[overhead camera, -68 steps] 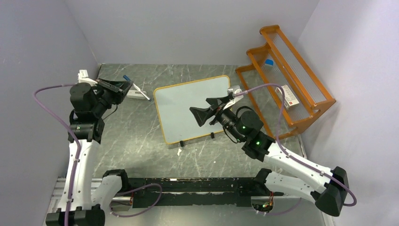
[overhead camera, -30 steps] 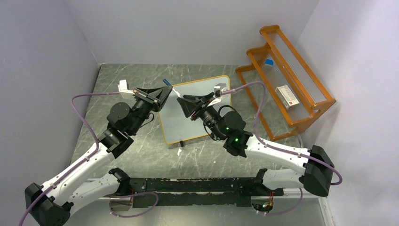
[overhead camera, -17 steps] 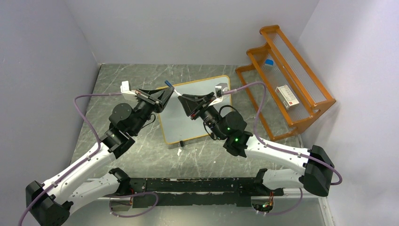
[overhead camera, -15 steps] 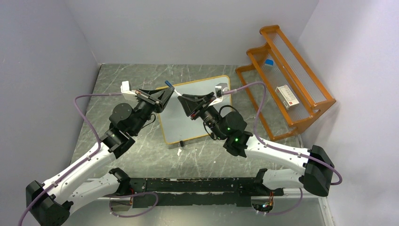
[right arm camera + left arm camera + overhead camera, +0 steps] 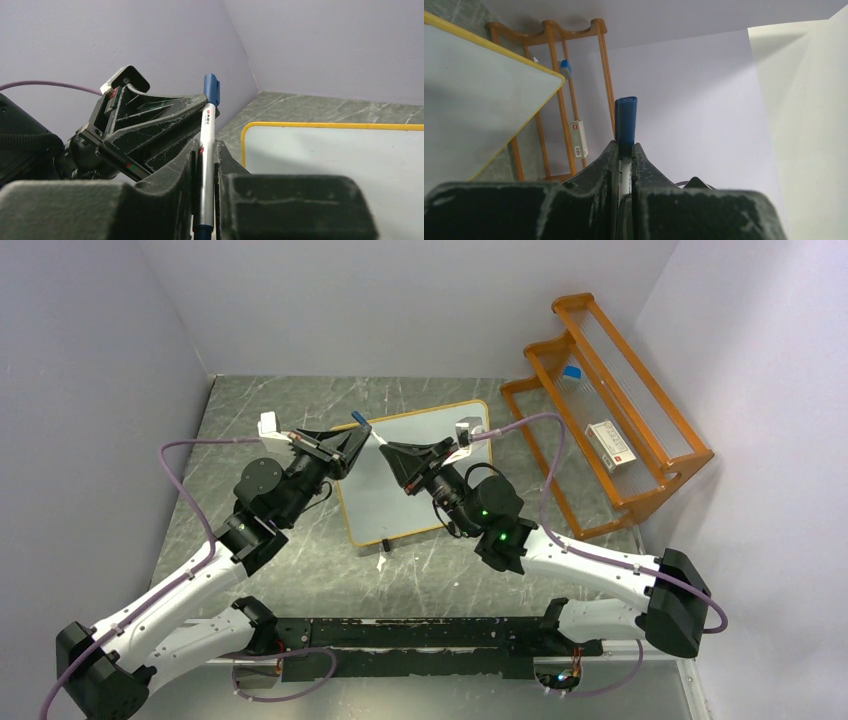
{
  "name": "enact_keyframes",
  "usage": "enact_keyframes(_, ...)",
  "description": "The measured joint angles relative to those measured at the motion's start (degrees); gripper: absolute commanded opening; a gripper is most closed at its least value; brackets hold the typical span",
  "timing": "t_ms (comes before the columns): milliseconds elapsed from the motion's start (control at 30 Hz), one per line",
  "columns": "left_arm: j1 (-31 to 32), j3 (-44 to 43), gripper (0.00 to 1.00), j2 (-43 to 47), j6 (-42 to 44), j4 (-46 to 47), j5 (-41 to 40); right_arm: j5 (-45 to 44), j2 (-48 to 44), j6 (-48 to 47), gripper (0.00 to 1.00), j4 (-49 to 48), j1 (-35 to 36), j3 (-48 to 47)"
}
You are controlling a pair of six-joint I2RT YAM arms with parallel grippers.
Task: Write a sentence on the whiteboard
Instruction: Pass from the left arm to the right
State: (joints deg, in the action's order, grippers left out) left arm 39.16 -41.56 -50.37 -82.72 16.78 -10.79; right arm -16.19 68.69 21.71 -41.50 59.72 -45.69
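Note:
The whiteboard lies flat on the table, orange-framed. Its face is blank, with no sentence in view. Above its far-left corner both grippers meet on one marker, a white barrel with a blue cap. My left gripper is shut on the marker just below the cap. My right gripper is shut on the barrel farther down, and the left gripper shows close ahead of it. The board's corner shows in both wrist views.
An orange wooden rack stands at the right wall, holding a small white box and a blue-capped item. A small white scrap lies by the board's near edge. Grey walls close in on both sides.
Both arms swung in to meet over the board's left corner. In the last second the right jaws closed onto the marker barrel. The left grip has held steady.

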Motion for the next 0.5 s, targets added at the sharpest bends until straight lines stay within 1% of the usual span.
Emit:
enact_keyframes(33, 0.0, 0.0, 0.05, 0.0, 0.0, 0.0, 0.0, -0.1, 0.0, -0.1, 0.08, 0.0, 0.0, 0.0)
enact_keyframes(67, 0.0, -0.1, 0.05, 0.0, 0.0, 0.0, 0.0, -0.2, -0.1, -0.1, 0.01, 0.1, 0.0, 0.0)
enact_keyframes(100, 0.0, -0.1, 0.05, 0.0, 0.0, 0.0, 0.0, -0.3, -0.1, -0.1, 0.00, 0.2, 0.0, 0.0)
enact_keyframes(200, 0.0, -0.1, 0.06, 0.0, 0.1, -0.1, 0.0, -0.3, -0.2, -0.2, 0.00, 0.5, 0.0, 0.0)
enact_keyframes(300, 0.0, -0.3, 0.18, 0.0, 0.7, -1.0, 0.0, -0.3, -0.5, -0.4, 0.00, 1.4, 0.0, 0.0)
enact_keyframes(367, 0.1, -1.0, 0.28, 0.0, 1.8, -2.6, 0.0, -0.1, -1.1, -0.7, 0.00, 2.7, 0.0, 0.0)
enact_keyframes(500, 0.3, -3.3, 0.42, 0.4, 6.8, -7.6, -0.7, 1.5, -3.5, -1.7, 0.00, 7.5, -0.3, -0.3)
